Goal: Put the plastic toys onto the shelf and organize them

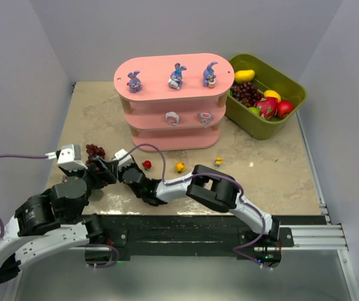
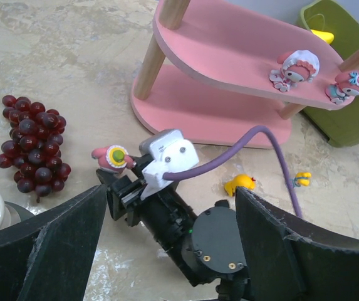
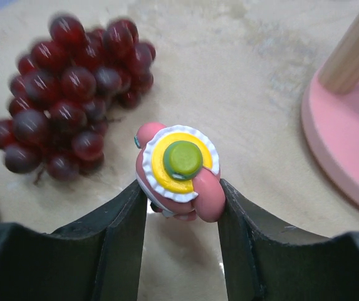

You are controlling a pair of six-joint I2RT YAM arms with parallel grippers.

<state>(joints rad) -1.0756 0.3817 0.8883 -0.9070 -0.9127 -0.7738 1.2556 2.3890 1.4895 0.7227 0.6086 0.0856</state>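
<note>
The right claw (image 3: 180,195) is closed on a pink toy (image 3: 179,164), its two dark fingers pressing the figure's sides. It sits low at the table (image 1: 273,175), just beside the grape bunch (image 3: 72,94); I cannot tell whether the toy is off the surface. The arm reaches far across to the left side because that is where this piece lies, well apart from the shelf (image 1: 156,70). The left claw (image 2: 170,195) hangs spread wide over the right wrist, gripping nothing. To my eye it is only keeping out of the way.

The toy has a rounded pink body with a white frilled ring facing the wrist camera. Inside the ring is a yellow disc with a green knob at its centre. A pink lobe, an ear or a limb, sticks out by the right finger. It looks smooth and hard, so a grip on the sides seems sensible.

The shelf suggests where it goes. Three purple-blue bunnies (image 1: 177,76) stand in a row on the top board, and two pink-and-white figures (image 1: 172,118) sit on the middle one with room alongside. I judge this pink one belongs with that pair. Three small toys (image 1: 180,167), red, orange and yellow, lie on the table in front of the shelf, likely meant for the bottom board.
</note>
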